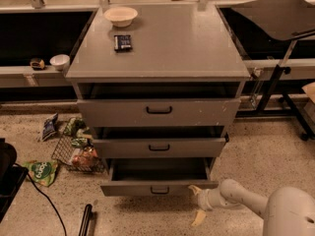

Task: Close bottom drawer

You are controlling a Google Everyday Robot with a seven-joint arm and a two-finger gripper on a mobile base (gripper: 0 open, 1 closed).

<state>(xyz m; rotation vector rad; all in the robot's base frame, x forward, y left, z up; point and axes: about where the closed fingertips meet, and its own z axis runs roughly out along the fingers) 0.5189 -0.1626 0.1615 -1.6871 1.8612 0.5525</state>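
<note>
You are looking down at the grey cabinet (pixel 172 48), and its bottom drawer (pixel 133 188) is standing pulled out at the cabinet's foot, its slim front jutting further forward than the two fronts above it and its dark inside showing. The small black handle (pixel 160 190) is sitting at the middle of that front. Your gripper (pixel 197 204) is hovering low at the cabinet's front right corner, just beside the right end of the bottom drawer's front. Its fingers (pixel 199 217) are spreading wide and holding nothing, one up by the front's right end and the other down toward the floor. You cannot tell whether the upper one is touching the panel. The white arm (pixel 241 199) is reaching in from the cabinet's right. The middle drawer (pixel 197 147) and the top drawer (pixel 113 113) are also standing slightly out from the cabinet. On the cabinet's top a pale bowl (pixel 120 16) is resting near the back left, with a dark packet (pixel 122 42) just in front of it. Left of the cabinet's base a wire basket (pixel 64 154) of snack bags is lying on the floor, close against the cabinet's side.
</note>
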